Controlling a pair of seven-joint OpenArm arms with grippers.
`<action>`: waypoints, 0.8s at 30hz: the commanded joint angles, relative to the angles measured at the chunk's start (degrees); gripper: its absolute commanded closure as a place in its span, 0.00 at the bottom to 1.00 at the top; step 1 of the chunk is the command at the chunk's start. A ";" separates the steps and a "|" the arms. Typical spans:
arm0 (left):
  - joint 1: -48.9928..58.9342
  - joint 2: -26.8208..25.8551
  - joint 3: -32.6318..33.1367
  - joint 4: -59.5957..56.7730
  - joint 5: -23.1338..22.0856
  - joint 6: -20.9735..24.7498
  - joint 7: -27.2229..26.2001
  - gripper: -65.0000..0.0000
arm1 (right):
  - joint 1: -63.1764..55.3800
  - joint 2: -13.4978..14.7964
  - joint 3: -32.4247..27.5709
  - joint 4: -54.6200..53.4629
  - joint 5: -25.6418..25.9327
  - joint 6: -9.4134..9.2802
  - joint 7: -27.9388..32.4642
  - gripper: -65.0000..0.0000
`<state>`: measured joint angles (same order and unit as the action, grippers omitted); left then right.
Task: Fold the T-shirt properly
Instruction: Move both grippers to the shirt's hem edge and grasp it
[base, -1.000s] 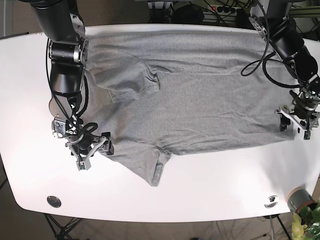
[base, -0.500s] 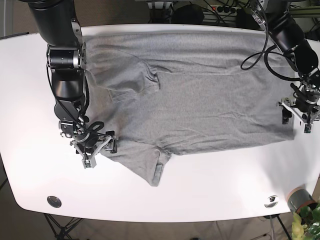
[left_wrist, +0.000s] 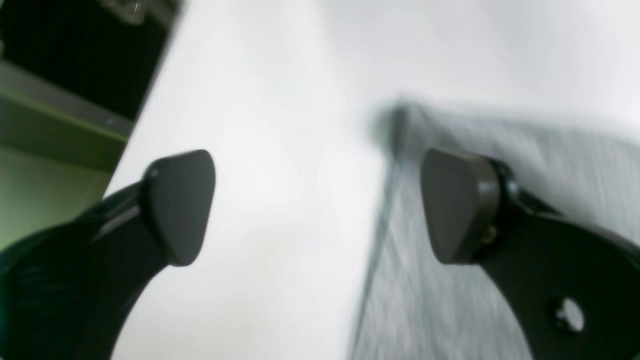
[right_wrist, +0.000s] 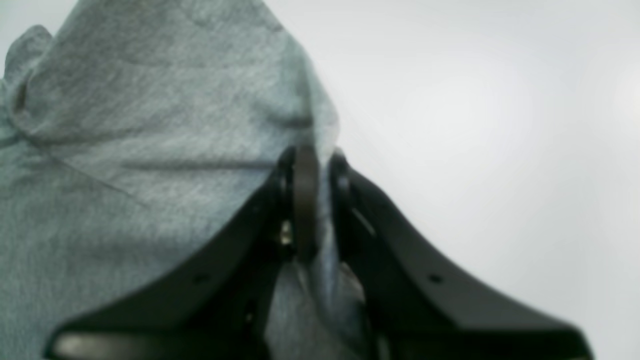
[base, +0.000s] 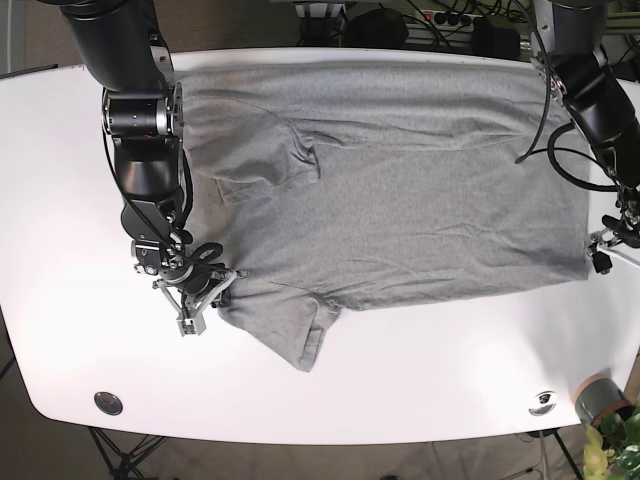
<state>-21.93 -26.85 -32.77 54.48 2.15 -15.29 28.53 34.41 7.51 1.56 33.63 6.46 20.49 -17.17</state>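
The right hand (right_wrist: 315, 200) was pinched on the edge of the heather-grey cotton T-shirt (base: 400, 200), having slid onto it since earlier. The left hand (left_wrist: 320, 205) gaped wide astride the hem corner on the white table (base: 60, 200).

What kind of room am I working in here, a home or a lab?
Most likely a lab or workshop: a bare white table holding only the T-shirt, power strips and cables bunched behind it, and a tripod stand underneath.

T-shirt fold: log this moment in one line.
right gripper: shut on T-shirt shoulder edge | left gripper: open, straddling hem corner | shirt flat on table
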 joint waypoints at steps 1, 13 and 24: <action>-3.08 -2.38 2.14 -4.68 -0.17 0.12 -3.26 0.03 | 1.67 0.27 0.15 0.70 0.00 -0.40 -0.11 0.97; -12.40 -3.35 10.31 -24.37 -0.35 0.04 -13.98 0.03 | 1.59 -0.08 0.24 0.97 0.44 -0.49 -0.11 0.97; -14.68 -2.82 12.42 -34.13 -0.35 0.12 -19.61 0.03 | 0.00 -0.43 0.33 1.05 0.44 -0.14 1.21 0.97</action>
<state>-34.57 -28.67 -20.25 19.84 2.09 -15.40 10.48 33.39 6.85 1.83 34.06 7.31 19.94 -15.94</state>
